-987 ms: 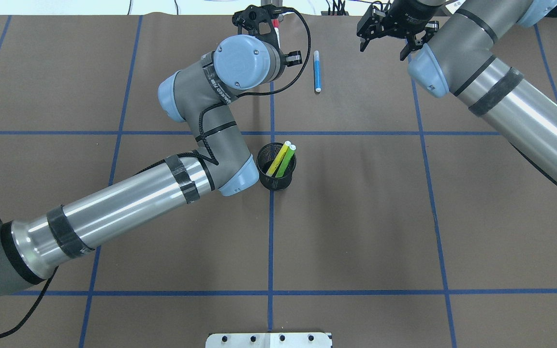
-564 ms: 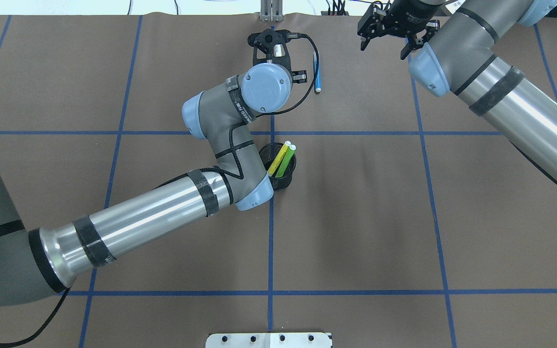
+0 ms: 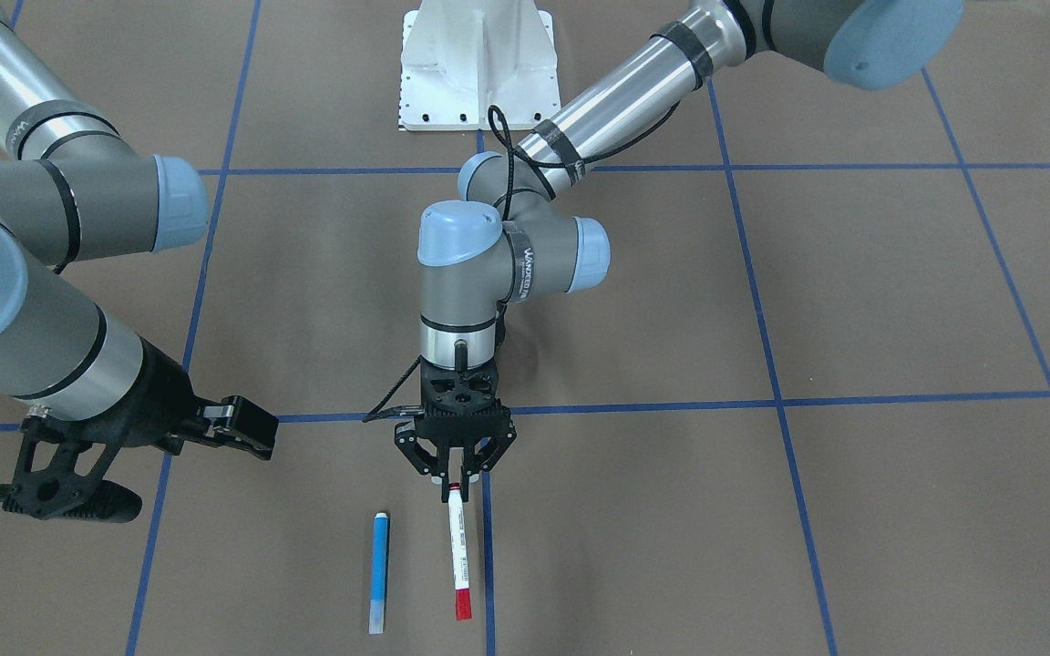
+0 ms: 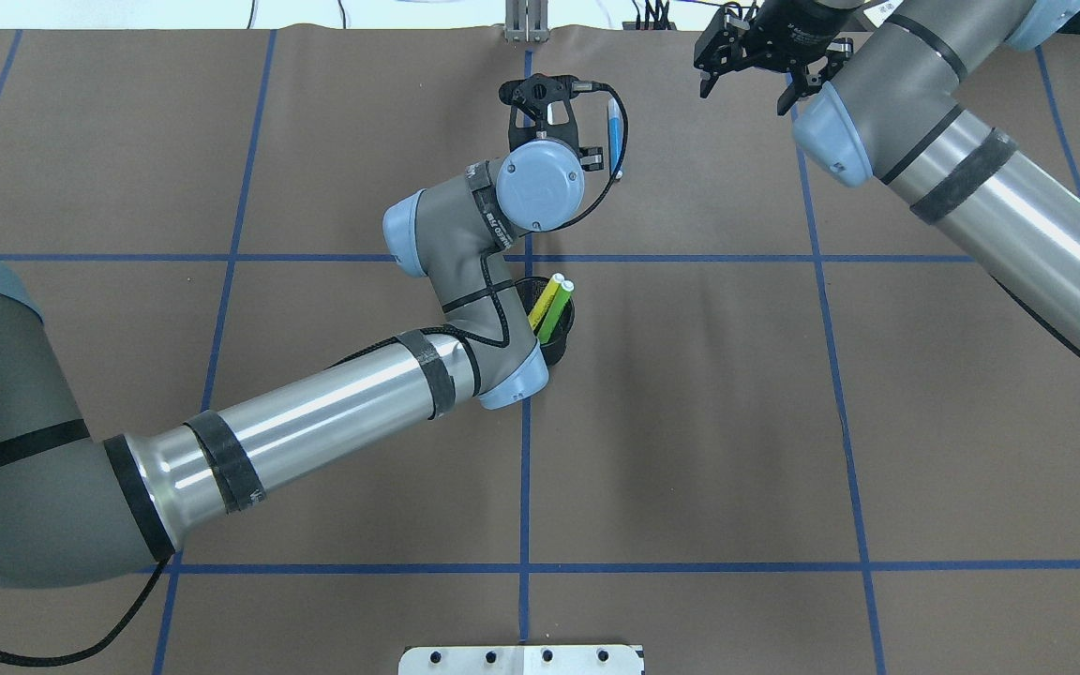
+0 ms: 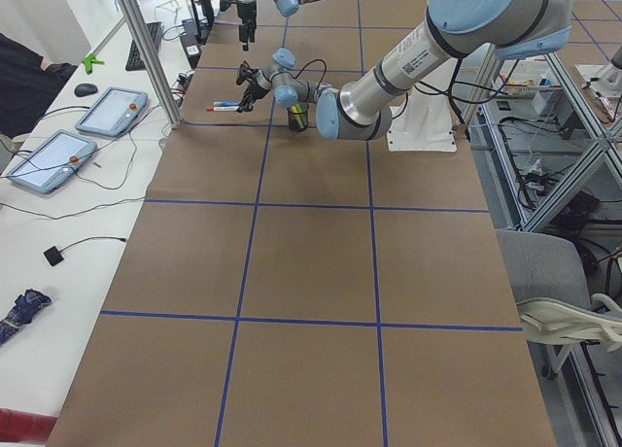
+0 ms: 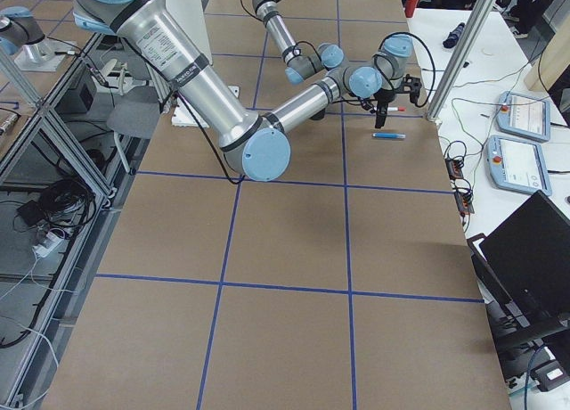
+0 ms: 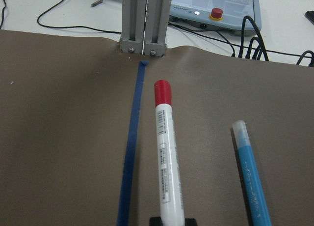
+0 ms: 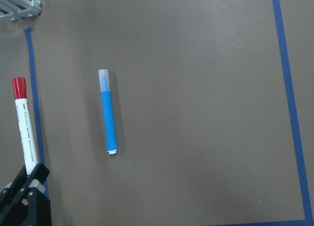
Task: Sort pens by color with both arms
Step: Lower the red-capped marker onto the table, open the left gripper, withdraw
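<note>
slim white pen (image 7: 166,162), red cap, printed label.

Four pens: yellow pen (image 4: 545,300) and green pen (image 4: 557,315) in the single mesh cup (image 4: 562,345), blue pen (image 3: 380,569) and red-capped white pen (image 3: 458,554) beyond it. Two arms: left arm (image 4: 315,422), right arm (image 4: 971,187).

your left arm (image 4: 315,412) stretches to the far middle with its elbow bent. the left gripper (image 3: 455,481) is clamped on one end of the red-capped pen (image 3: 458,551). your right arm (image 4: 971,178) sits far right, and the right gripper (image 4: 742,97) has its jaws spread.
</note>
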You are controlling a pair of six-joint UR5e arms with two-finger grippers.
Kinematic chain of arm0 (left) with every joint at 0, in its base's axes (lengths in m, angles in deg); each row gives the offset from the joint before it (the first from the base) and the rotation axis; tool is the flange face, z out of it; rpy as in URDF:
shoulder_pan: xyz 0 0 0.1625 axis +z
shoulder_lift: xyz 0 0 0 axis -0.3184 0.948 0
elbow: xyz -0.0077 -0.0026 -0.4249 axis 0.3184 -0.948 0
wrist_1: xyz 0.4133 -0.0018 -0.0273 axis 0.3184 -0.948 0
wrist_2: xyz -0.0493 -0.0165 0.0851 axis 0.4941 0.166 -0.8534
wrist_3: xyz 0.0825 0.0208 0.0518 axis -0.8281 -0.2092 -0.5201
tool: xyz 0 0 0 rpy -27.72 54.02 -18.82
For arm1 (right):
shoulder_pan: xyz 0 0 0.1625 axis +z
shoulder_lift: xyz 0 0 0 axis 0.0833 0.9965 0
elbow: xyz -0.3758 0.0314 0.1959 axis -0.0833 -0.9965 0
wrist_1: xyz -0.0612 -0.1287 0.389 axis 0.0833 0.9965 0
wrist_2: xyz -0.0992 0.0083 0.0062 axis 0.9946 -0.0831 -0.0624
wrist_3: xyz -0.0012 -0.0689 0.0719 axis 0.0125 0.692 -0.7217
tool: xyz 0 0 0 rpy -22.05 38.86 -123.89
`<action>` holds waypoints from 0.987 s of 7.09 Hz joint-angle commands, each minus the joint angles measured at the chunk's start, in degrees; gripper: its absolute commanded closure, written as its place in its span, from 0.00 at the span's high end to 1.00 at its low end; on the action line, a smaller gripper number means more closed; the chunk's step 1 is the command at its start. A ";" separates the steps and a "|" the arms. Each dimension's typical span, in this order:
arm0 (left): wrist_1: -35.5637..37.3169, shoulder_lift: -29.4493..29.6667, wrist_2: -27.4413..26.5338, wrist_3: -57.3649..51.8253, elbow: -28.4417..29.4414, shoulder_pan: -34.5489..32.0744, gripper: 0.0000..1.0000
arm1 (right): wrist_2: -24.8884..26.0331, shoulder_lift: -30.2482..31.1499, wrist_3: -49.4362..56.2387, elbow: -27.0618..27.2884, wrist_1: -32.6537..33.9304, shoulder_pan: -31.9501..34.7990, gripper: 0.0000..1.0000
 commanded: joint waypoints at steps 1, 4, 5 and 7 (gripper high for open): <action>-0.59 1.38 -0.13 -0.02 1.76 0.01 0.00 | 0.07 -0.03 0.00 0.00 0.05 0.00 1.00; -0.59 2.61 -0.13 -0.02 3.43 0.01 0.93 | 0.07 -0.03 0.00 -0.09 0.05 0.00 1.00; -0.59 2.96 -0.13 -0.02 3.44 0.01 0.97 | 0.07 -0.03 0.09 -0.09 0.05 0.00 1.00; -1.90 3.14 0.91 -0.11 2.83 -0.34 1.00 | 0.07 0.05 0.09 -0.26 0.05 0.00 1.00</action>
